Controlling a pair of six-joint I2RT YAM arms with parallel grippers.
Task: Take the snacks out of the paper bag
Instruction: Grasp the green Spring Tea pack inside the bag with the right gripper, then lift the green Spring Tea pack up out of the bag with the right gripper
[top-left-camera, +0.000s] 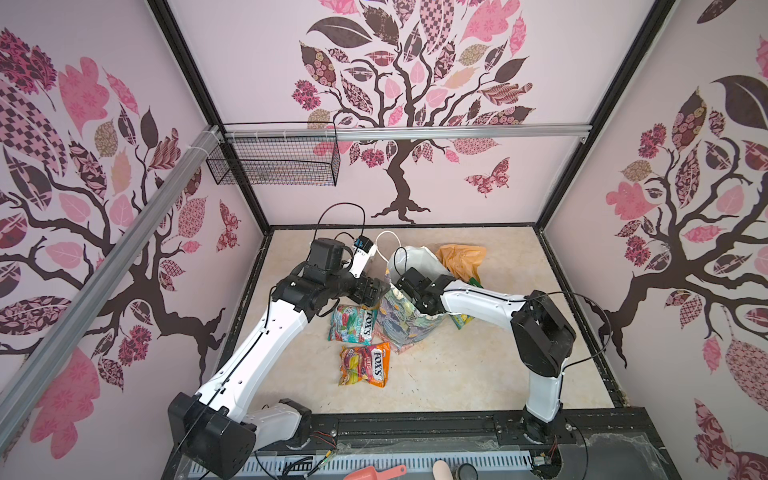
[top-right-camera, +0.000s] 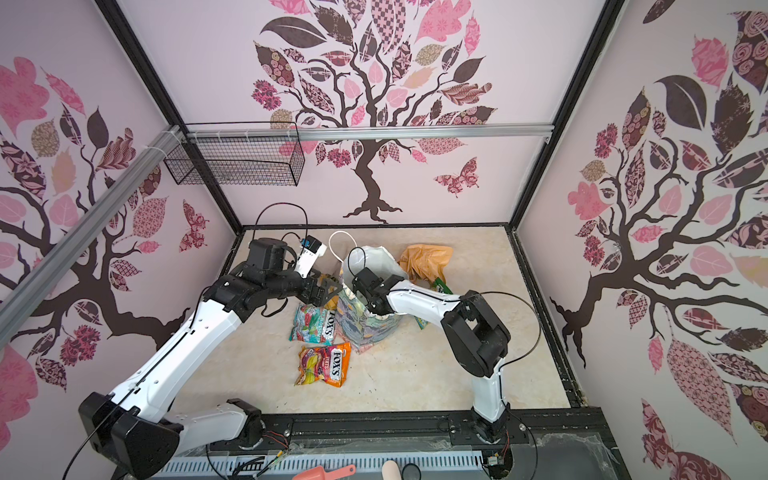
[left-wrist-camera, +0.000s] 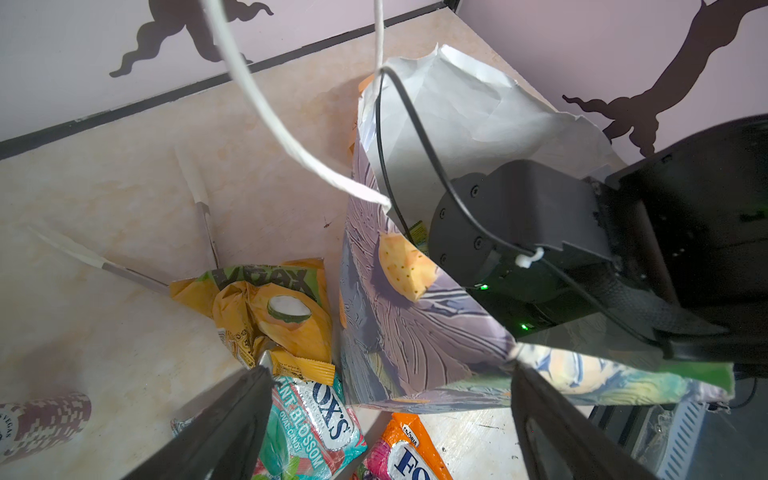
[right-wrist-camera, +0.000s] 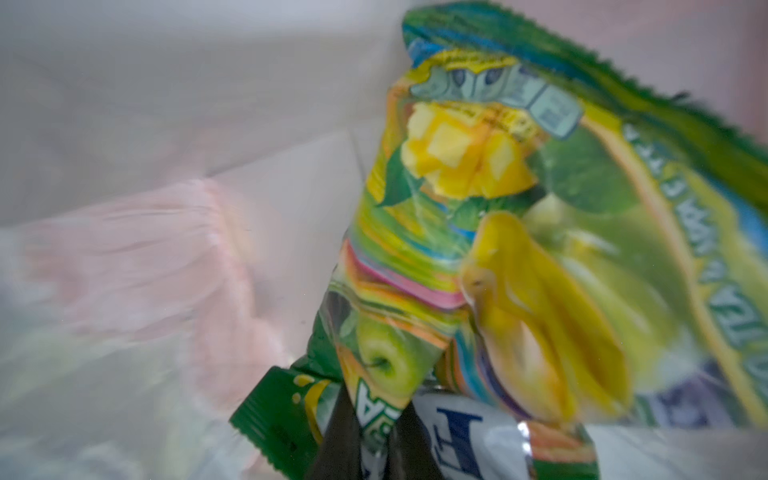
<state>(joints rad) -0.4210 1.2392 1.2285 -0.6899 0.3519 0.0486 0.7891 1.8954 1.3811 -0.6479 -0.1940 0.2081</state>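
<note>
While your R claw (right-wrist-camera: 374, 411) sits deep inside the bag (top-left-camera: 397, 326), clenched on a green pouch (right-wrist-camera: 498, 249), the L claw (left-wrist-camera: 386, 370) hangs spread wide at the bag's side, gripping nothing. Out on the table (top-left-camera: 457, 374) beside the bag lie the teal pouch (top-left-camera: 353, 324), orange pouch (top-left-camera: 365, 365) & gold wrapper (left-wrist-camera: 270, 316). A 2nd green pouch (top-left-camera: 462, 320) peeks from under the R arm. Est. four of five out; this one is left to lift clear. Other contents: can't tell.
</note>
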